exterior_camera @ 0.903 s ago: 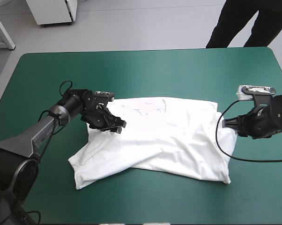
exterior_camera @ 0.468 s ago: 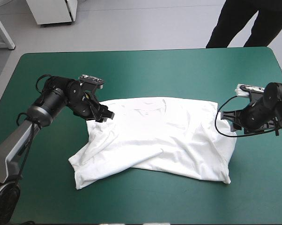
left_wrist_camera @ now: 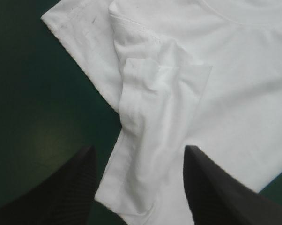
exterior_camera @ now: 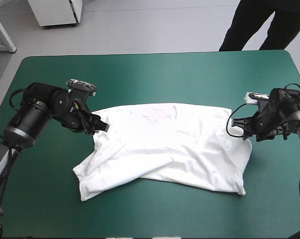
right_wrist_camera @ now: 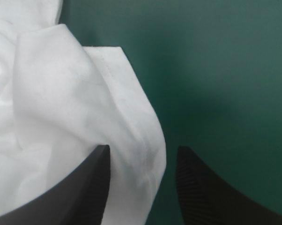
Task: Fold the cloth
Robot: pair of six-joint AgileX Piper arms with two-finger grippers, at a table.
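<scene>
Teal-green table [exterior_camera: 155, 74]: the T-shirt [exterior_camera: 170, 144] lies spread mid-table, long axis 9 to 3 o'clock.
Left gripper [left_wrist_camera: 138, 149] stands open at its 10 o'clock side and right gripper [right_wrist_camera: 143, 149] open at 3 o'clock, both straddling cloth, the right one nearer.

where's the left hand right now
In the high view the left hand is over the table's left side, at the T-shirt's sleeve there. Its wrist view shows it open, that sleeve just ahead.
</scene>
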